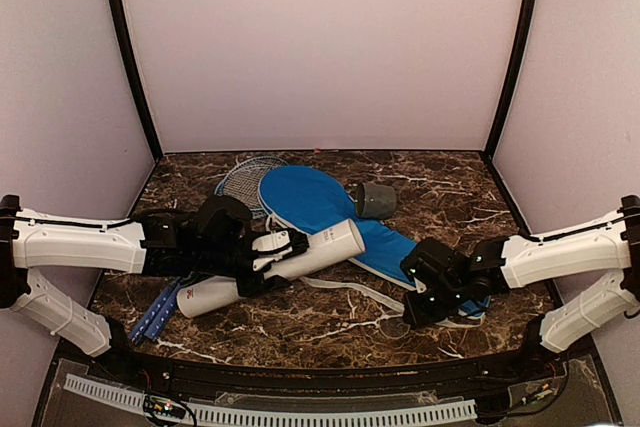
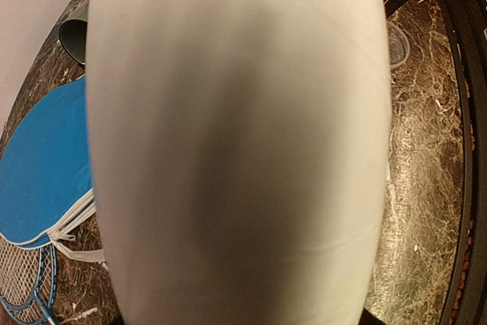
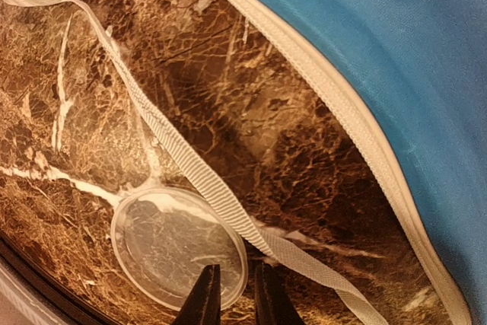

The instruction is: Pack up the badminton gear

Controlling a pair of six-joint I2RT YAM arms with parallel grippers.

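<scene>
My left gripper (image 1: 283, 248) is shut on the long white tube (image 1: 300, 259) and holds it tilted over the table. The tube fills the left wrist view (image 2: 236, 142) and hides the fingers. Its open end points at the blue zip bag (image 1: 320, 202), which lies flat mid-table. The dark cap (image 1: 375, 199) lies on its side on the table just beyond the bag. Two rackets lie under the bag's left side, heads (image 1: 243, 179) far, blue handles (image 1: 158, 313) near. My right gripper (image 3: 236, 294) is nearly shut across the rim of a clear round lid (image 3: 171, 241) on the table. No shuttlecocks show.
The bag's white strap (image 3: 198, 165) runs loose across the marble past the clear lid, and it also shows in the top view (image 1: 345, 292). The bag's white-trimmed edge (image 3: 358, 135) is just beyond my right gripper. Walls enclose the table on three sides.
</scene>
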